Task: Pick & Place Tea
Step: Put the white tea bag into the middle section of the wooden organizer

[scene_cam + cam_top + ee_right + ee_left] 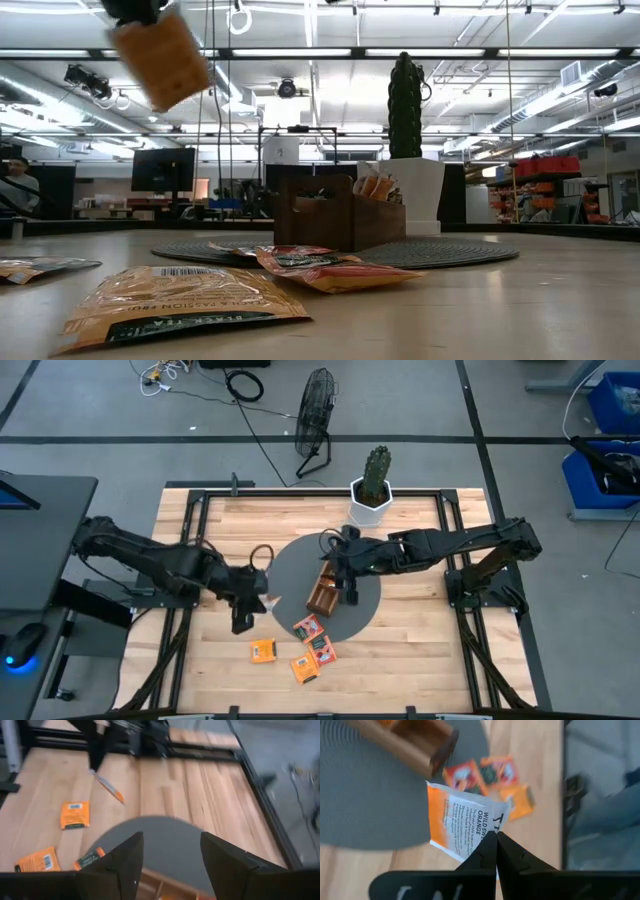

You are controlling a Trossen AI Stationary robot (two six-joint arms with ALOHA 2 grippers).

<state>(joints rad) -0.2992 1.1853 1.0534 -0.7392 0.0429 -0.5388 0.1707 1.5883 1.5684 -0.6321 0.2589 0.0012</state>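
Orange tea sachets (175,300) lie loose on the table (420,650) near the grey mat (300,565). Left tool (496,842) pinches one white-and-orange sachet (462,822) above the table beside the mat. Right tool (172,855), fingers spread, hovers over the wooden tray (322,596).

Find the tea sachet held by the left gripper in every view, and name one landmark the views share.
High view: the held sachet is left of the round grey mat, at the left gripper.
Low view: it hangs near the top left, above the table.
Left wrist view: centre, pinched between the fingers.
Right wrist view: seen edge-on above bare wood.
Shared landmark: the grey mat; the wooden tray stands on it.
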